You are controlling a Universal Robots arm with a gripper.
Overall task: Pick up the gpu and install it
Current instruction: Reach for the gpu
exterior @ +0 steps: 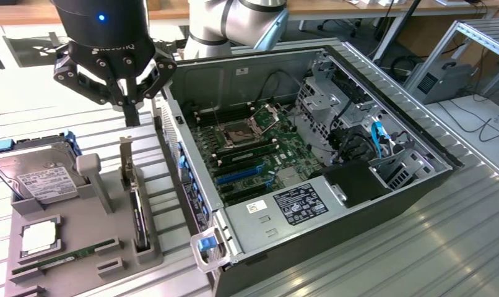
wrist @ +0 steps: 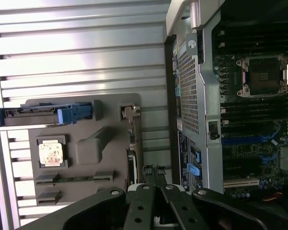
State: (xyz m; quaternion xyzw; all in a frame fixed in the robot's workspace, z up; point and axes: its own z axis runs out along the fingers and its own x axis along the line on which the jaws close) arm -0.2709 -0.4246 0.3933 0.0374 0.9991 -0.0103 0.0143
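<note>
— Looking at the card first: where is the gpu (exterior: pixel 137 207)?
— I see it standing on its long edge in the gray holder (exterior: pixel 93 263), just outside the computer case (exterior: pixel 332 204). Its long axis runs parallel to the case's perforated wall, and the silver bracket stands upright at one end.
— And the gripper (exterior: pixel 131 119)?
— Its fingers are pressed together on nothing. It hangs above the card without touching it.
— What's around it?
— Farther from the case than the card are a gray post (exterior: pixel 93 179), the hard drive (exterior: pixel 36 176), a processor chip (exterior: pixel 38 236) and the RAM stick (exterior: pixel 64 255). The case wall stands just beside the card.
</note>
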